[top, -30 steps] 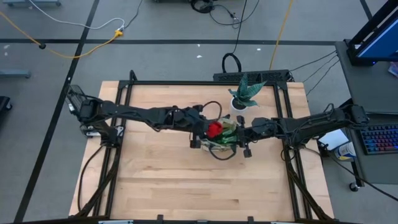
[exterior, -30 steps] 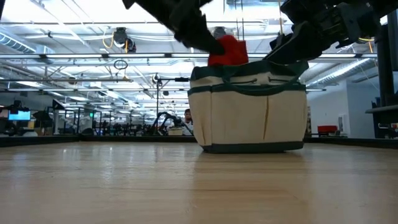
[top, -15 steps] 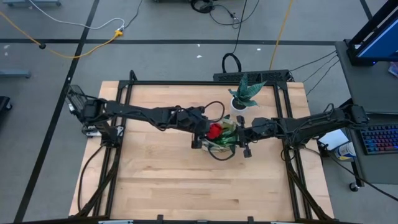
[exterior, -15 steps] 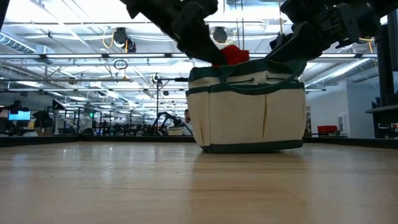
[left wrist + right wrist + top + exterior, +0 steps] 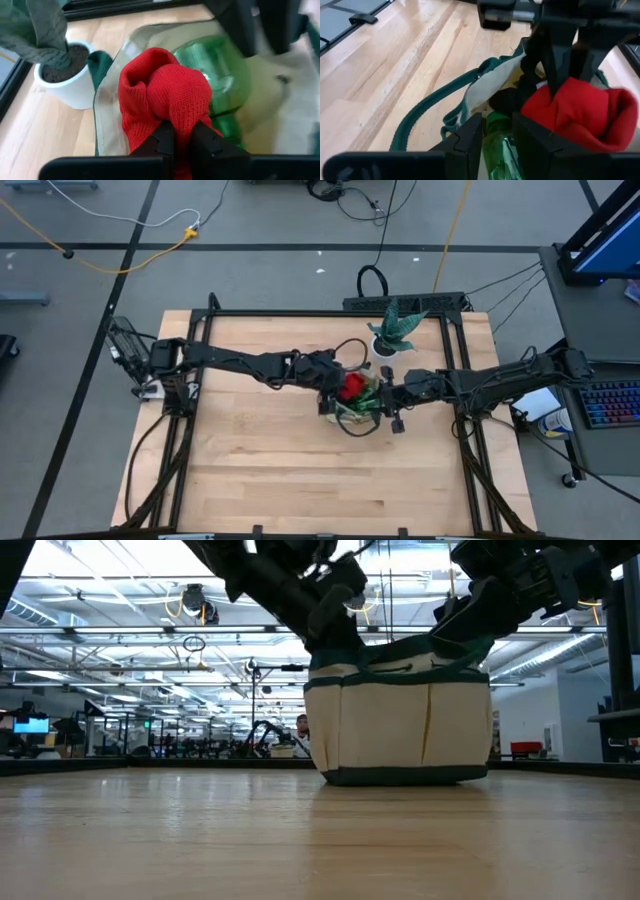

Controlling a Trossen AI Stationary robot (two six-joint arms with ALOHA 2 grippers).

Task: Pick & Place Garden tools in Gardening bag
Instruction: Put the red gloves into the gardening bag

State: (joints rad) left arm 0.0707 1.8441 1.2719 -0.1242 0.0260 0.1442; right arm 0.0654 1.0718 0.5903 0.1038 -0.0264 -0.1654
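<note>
The beige gardening bag with dark green trim stands on its base at the table's middle. My left gripper reaches down into its mouth from the left and is shut on a red glove. A green spray bottle lies inside the bag, just beyond the glove. My right gripper is at the bag's right rim, part open. In the low view the glove is hidden below the rim. My left gripper pinches the bunched knit of the red glove between its two fingers, slanting down from the table's left. The glove bulges out past the fingertips, inside the bag's mouth; whether it rests on the bottle cannot be told. My right gripper waits part open at the bag's green-trimmed top rim on its right side, coming from the table's right and slanting down. The rim stands a little raised there. The bag stays upright with its base on the table.
A spiky green plant in a white pot stands just behind the bag, near the table's far edge. The bag's dark loop handles spill toward the near side. Bare wooden table lies to the left and near side.
My left gripper has sunk into the bag's mouth with the red glove, shifting a little toward the table's right. The glove, which stood above the rim in the low view, has dropped out of sight behind it. The bag has stayed in place.
</note>
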